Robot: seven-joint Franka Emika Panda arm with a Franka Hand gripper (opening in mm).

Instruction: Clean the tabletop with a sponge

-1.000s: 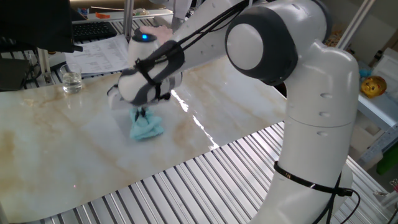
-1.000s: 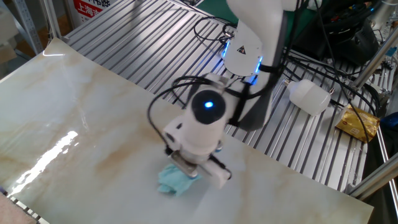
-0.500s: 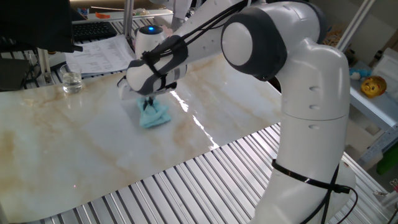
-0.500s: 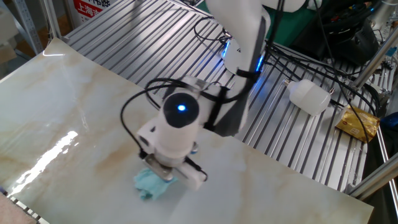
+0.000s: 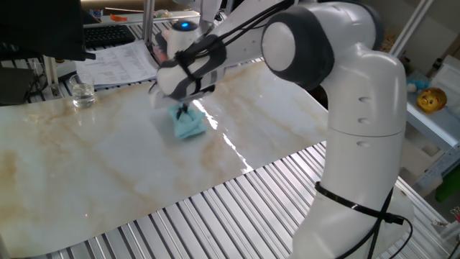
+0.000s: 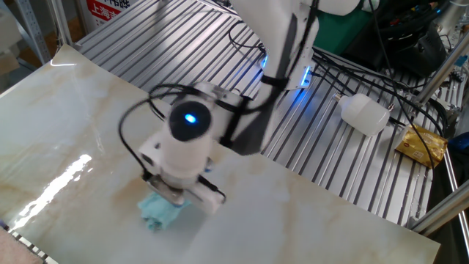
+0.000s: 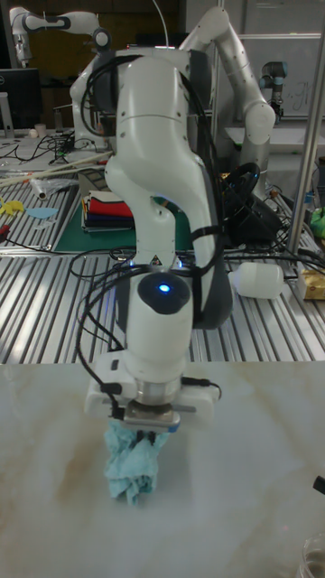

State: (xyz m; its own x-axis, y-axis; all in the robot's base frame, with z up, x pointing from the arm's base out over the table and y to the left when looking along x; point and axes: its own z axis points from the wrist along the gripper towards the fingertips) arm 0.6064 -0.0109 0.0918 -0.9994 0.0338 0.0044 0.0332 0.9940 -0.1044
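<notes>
Tabletop [image 5: 86,173] first: from my station it fills most of both fixed views, a glossy cream marble-look sheet lying on grey slats [image 6: 168,37], with faint brown streaks running across it. I can't point to any patch that looks plainly cleaner than the rest, so I judge the wiping to be underway with a good deal of surface left, especially the wide stretch toward the near-left corner in one fixed view and the streaked area toward the glass [image 5: 83,95].

Next in size is the arm [image 5: 352,122], reaching down over the sheet with its wrist light lit blue.

At its end the gripper [image 7: 147,432] points straight down, its fingers pinched on the top of the sponge [image 7: 129,465]. The thing looks more like a crumpled light-blue cloth than a block, but it is the only wiping item I see. Its lower part hangs crumpled from the fingers, so I take it not to be pressed flat on the tabletop. In one fixed view the sponge [image 5: 188,126] sits toward the far side of the sheet, just beside the bright glare streak; in the other fixed view it [image 6: 157,209] is near the sheet's lower edge of the picture, half under the wrist.

A white bottle [image 6: 364,114] lies off on the slats, well apart.
</notes>
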